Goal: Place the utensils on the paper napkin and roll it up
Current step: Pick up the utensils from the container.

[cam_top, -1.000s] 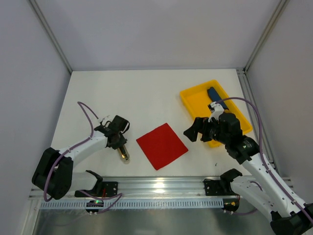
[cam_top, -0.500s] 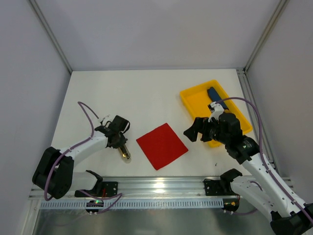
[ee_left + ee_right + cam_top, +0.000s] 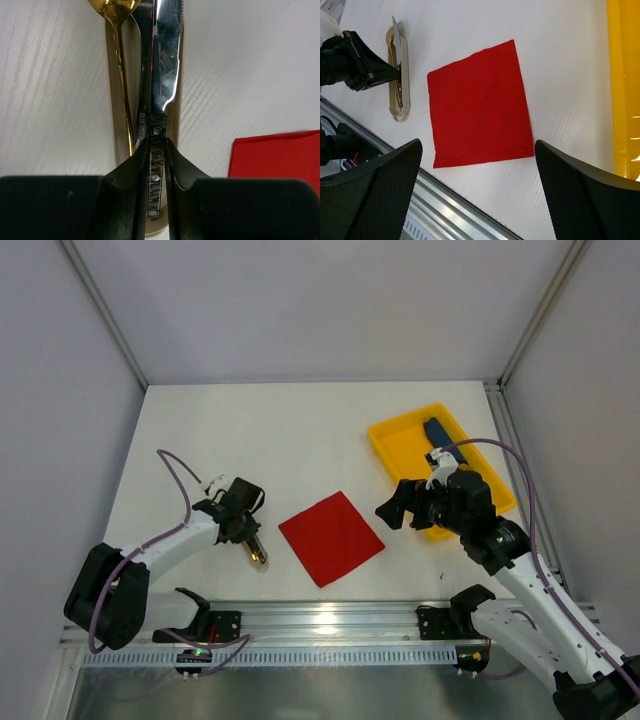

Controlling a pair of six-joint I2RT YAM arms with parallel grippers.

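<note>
My left gripper [image 3: 156, 150] pinches the knife [image 3: 167, 60] for lifting to the napkin [image 3: 331, 537] at 3 o'clock; right gripper [image 3: 393, 502] gapes.

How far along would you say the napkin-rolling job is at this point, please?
Done: the red napkin lies flat and bare. In hand: the left end effector is shut on a silver utensil by its handle, over the beige sleeve beside the gold spoon. Left: moving both onto the napkin, then rolling. The right end effector hangs open, holding nothing.
</note>
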